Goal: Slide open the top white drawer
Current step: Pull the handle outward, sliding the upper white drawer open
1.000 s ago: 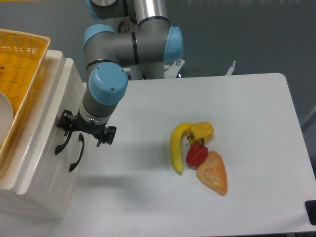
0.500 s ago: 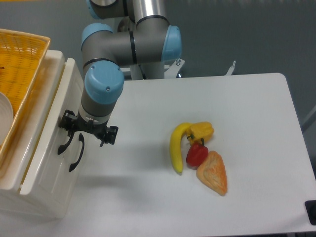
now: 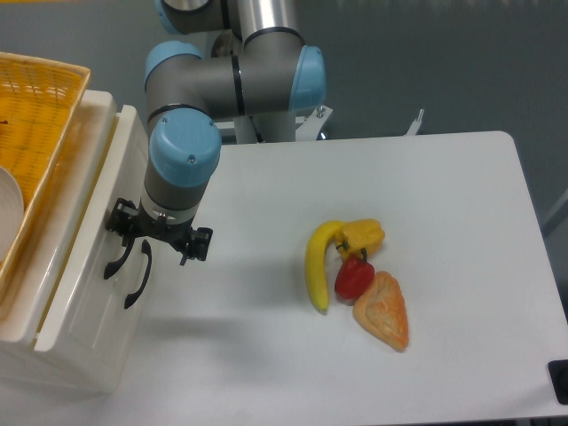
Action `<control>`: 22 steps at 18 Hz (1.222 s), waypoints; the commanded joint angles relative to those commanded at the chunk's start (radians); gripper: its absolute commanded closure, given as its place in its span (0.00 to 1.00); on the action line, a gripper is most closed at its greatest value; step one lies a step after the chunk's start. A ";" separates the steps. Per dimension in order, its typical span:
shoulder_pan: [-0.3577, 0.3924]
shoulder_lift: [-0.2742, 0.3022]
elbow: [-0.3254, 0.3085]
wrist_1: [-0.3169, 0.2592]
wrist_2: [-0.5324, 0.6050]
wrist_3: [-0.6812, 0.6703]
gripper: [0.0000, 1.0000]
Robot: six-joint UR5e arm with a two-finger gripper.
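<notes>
The top white drawer (image 3: pixel 84 257) sits at the left edge of the view, the upper part of a glossy white cabinet standing on the white surface (image 3: pixel 444 222). Its front face juts slightly proud of the panel below it, and its black curved handle (image 3: pixel 115 259) hangs on that front. The claw (image 3: pixel 133 241) is pressed right up against the drawer front at the handle, pointing down along the face, with the arm's blue-capped wrist joint directly above it. The claw's black body covers the top of the handle; the fingers are open, not pinching the handle. The lower drawer's handle (image 3: pixel 139 275) lies just beside and right of the upper one. A yellow wicker basket (image 3: pixel 35 115) rests on top of the cabinet. Well apart to the right, a banana (image 3: pixel 317 264), a yellow pepper (image 3: pixel 361 236), a red pepper (image 3: pixel 354 278) and a pastry (image 3: pixel 383 310) lie clustered together.
</notes>
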 joint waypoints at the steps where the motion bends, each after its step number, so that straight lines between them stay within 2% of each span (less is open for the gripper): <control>1: 0.000 -0.002 0.000 -0.002 0.008 0.002 0.00; 22: 0.040 0.003 0.000 -0.003 0.011 0.017 0.00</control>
